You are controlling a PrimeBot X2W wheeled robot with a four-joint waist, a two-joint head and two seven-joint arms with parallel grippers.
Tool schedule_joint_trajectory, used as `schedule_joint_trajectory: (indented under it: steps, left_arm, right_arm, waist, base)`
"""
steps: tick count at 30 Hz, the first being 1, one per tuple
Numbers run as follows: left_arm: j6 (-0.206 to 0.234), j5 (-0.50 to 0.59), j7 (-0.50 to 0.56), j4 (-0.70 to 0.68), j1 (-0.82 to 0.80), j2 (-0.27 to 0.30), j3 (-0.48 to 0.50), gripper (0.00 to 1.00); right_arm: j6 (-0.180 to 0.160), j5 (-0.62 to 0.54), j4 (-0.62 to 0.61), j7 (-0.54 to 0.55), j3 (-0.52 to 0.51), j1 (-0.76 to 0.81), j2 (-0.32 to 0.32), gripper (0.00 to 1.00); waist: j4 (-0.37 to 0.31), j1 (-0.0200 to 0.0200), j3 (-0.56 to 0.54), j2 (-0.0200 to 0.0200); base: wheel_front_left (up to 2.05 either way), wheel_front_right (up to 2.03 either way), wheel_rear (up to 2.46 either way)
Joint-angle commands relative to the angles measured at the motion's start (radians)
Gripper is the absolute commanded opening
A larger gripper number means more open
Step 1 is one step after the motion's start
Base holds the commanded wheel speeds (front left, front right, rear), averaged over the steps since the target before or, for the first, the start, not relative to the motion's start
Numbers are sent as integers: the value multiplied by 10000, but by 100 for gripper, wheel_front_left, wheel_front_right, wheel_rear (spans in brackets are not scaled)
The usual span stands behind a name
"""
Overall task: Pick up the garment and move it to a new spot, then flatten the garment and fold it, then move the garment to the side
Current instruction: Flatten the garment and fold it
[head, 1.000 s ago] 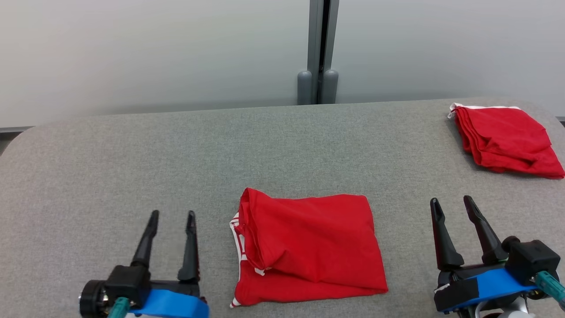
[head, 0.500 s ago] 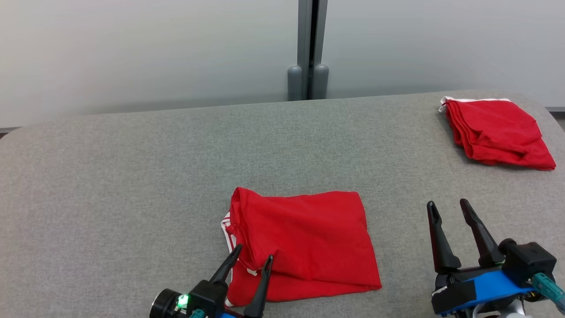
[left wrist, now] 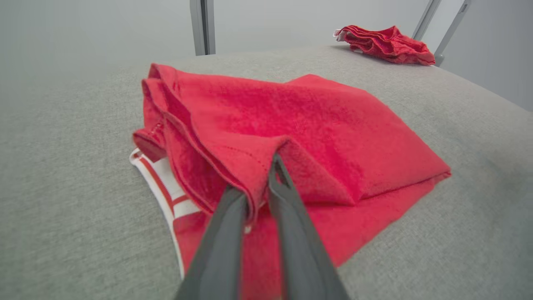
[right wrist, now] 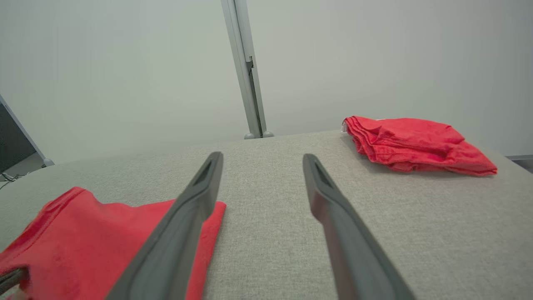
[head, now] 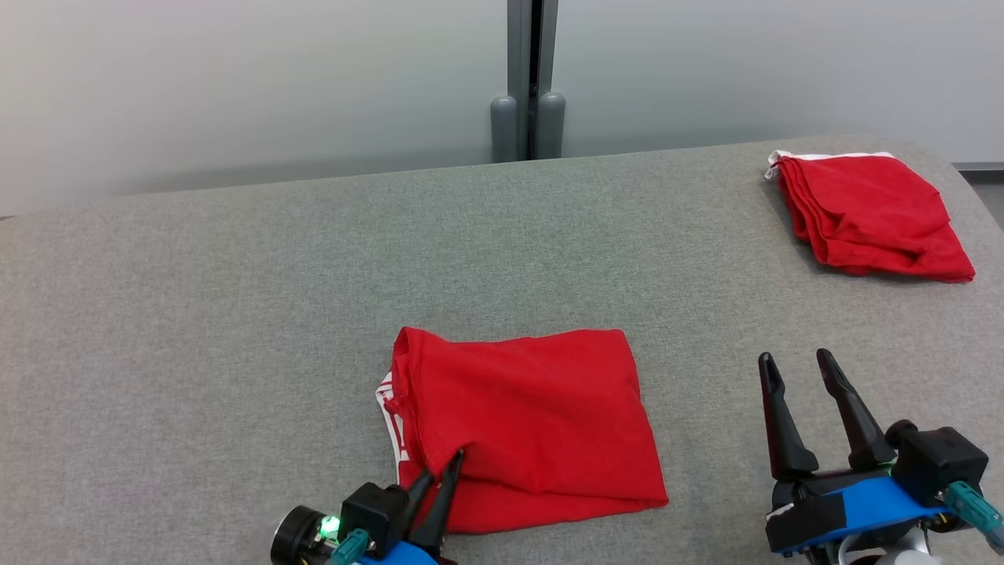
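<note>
I am pinching the near-left corner of the red garment (head: 533, 416) in my left gripper (head: 442, 464); my right gripper (head: 794, 355) is hovering wide open over the table (head: 235, 314), near right.

L tool (left wrist: 255, 177) pinches near edge of red garment (left wrist: 300, 116), top fold, on grey bench (left wrist: 62, 208); 2nd red garment (left wrist: 385, 41) far back.

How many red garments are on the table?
2. One garment lies at the near middle of the table, its near-left corner pinched by the left gripper; the other garment at the far right corner.
</note>
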Motion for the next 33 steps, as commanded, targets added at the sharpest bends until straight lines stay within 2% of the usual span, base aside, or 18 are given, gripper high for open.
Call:
schedule_joint_trajectory:
  steps: [1,13,21,22,23,33]
  left_arm:
    - [-44,-115,-80,4,-201,21,-69,0]
    - [-3,-529,109,-894,628,451,-334,0]
    - [44,-747,427,-786,1245,422,-551,0]
    - [99,-757,388,-748,1243,410,-516,64]
    - [188,-739,336,-721,1195,403,-468,100]
    - [721,-866,-201,-1666,788,421,420,100]
  right_arm:
    - [1,19,52,-98,-49,-60,-3,100]
    - [1,-5,239,-110,-357,21,-6,100]
    - [1,51,366,-112,-353,22,-4,100]
    - [1,55,377,-107,-342,34,-4,100]
    - [1,55,384,-98,-347,42,-4,100]
    - [1,-61,305,-71,-437,60,-4,100]
  waist:
    - [45,-1,-25,-1]
    - [477,-1,-229,-1]
    - [531,-1,-345,-1]
    - [524,-1,-359,-1]
    - [519,-1,-366,-1]
    - [546,-1,-452,-1]
  base:
    - [0,0,0]
    - [0,0,0]
    - [0,0,0]
    - [0,0,0]
    - [0,0,0]
    - [0,0,0]
